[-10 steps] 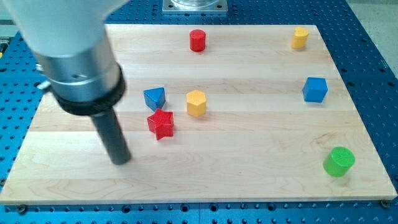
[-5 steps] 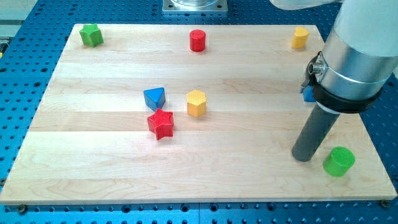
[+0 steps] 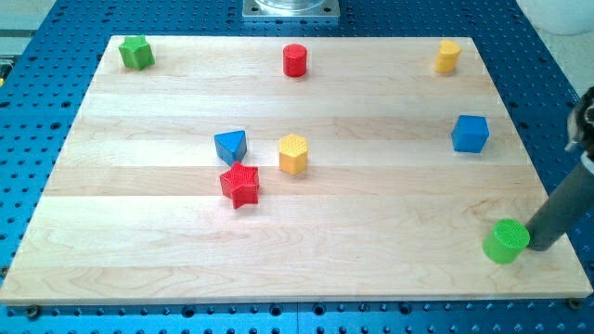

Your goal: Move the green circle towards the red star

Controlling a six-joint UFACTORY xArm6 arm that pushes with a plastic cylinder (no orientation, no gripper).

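Note:
The green circle [image 3: 506,241] lies near the board's bottom right corner. The red star [image 3: 240,185] lies left of the middle, just below the blue triangle [image 3: 231,146] and left of the yellow hexagon [image 3: 293,153]. My tip [image 3: 540,244] is at the view's right, touching or almost touching the green circle's right side. The rod rises up and to the right from it.
A green star [image 3: 136,52] sits at the top left corner, a red cylinder [image 3: 295,59] at the top middle, a yellow block [image 3: 448,56] at the top right, a blue cube [image 3: 470,134] at the right. The board's right edge [image 3: 543,186] is close to my tip.
My tip swept from the board's left, past the green circle's left side, round to its right side. No block has visibly moved.

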